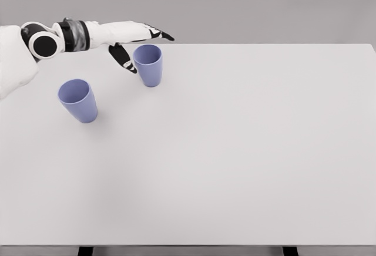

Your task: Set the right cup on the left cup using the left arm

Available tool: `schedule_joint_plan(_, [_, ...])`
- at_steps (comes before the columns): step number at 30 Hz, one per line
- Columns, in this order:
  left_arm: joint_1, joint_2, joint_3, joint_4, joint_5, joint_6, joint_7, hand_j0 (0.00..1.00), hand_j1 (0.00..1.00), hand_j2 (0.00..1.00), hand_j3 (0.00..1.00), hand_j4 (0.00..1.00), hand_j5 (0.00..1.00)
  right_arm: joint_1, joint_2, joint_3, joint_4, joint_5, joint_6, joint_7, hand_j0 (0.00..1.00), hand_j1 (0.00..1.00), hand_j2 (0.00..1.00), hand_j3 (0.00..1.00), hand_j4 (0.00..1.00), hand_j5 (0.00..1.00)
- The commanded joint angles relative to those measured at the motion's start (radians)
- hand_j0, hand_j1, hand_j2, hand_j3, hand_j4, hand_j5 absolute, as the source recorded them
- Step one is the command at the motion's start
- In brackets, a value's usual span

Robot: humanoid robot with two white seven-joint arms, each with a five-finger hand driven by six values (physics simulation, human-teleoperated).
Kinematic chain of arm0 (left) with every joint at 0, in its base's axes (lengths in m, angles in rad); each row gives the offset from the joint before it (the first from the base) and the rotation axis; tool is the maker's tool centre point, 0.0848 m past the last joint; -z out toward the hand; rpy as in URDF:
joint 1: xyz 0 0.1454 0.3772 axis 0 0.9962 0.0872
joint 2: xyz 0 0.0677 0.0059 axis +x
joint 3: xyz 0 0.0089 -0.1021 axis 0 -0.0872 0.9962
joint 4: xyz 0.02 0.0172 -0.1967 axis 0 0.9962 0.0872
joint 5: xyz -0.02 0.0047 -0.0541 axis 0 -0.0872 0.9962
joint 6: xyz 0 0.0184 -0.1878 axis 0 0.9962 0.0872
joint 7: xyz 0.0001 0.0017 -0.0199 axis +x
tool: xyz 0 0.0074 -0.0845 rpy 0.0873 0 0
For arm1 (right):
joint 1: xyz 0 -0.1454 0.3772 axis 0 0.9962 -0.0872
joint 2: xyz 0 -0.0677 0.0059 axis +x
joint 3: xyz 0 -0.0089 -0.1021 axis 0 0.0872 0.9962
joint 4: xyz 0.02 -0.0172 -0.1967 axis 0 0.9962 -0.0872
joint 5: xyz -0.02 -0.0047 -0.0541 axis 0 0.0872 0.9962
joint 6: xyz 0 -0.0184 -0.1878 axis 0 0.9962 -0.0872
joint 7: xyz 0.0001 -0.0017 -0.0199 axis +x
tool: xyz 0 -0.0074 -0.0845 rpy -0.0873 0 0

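Two lilac-blue cups stand upright on the white table [235, 150]. The left cup [78, 100] is near the left edge. The right cup [148, 64] stands farther back, toward the far edge. My left hand [136, 46] reaches in from the left at the far edge, fingers spread around the right cup: the thumb [123, 57] hangs down just left of the cup, the other fingers [157, 33] stretch above and behind its rim. The hand is open and does not grip the cup. The right arm is out of view.
The table's far edge runs just behind the hand, with a plain grey wall beyond it. The near edge lies at the bottom of the view.
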Motion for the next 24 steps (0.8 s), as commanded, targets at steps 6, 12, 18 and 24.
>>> schedule_joint_plan(6, [0.014, -0.03, 0.004, 0.066, -0.005, 0.002, 0.003, 1.0, 1.0, 1.0, 1.0, 1.0, 1.0, 0.0, 0.0, 0.0, 0.0, 0.001, -0.001, 0.0, 1.0, 1.0, 1.0, 1.0, 1.0, 1.0])
schedule_joint_plan(12, [0.014, -0.065, 0.005, 0.113, -0.028, 0.002, 0.003, 1.0, 1.0, 1.0, 1.0, 1.0, 1.0, 0.0, 0.0, 0.0, 0.0, 0.001, -0.001, 0.0, 1.0, 1.0, 1.0, 1.0, 1.0, 1.0])
schedule_joint_plan(18, [0.014, -0.091, 0.005, 0.147, -0.032, 0.002, 0.003, 1.0, 1.0, 1.0, 1.0, 1.0, 1.0, 0.0, 0.0, 0.0, 0.0, 0.001, -0.001, 0.0, 1.0, 1.0, 1.0, 1.0, 1.0, 1.0])
schedule_joint_plan(24, [0.012, -0.09, 0.005, 0.147, -0.032, 0.002, 0.004, 1.0, 1.0, 1.0, 1.0, 1.0, 1.0, 0.0, 0.0, 0.0, 0.0, 0.001, -0.001, 0.0, 1.0, 1.0, 1.0, 1.0, 1.0, 1.0])
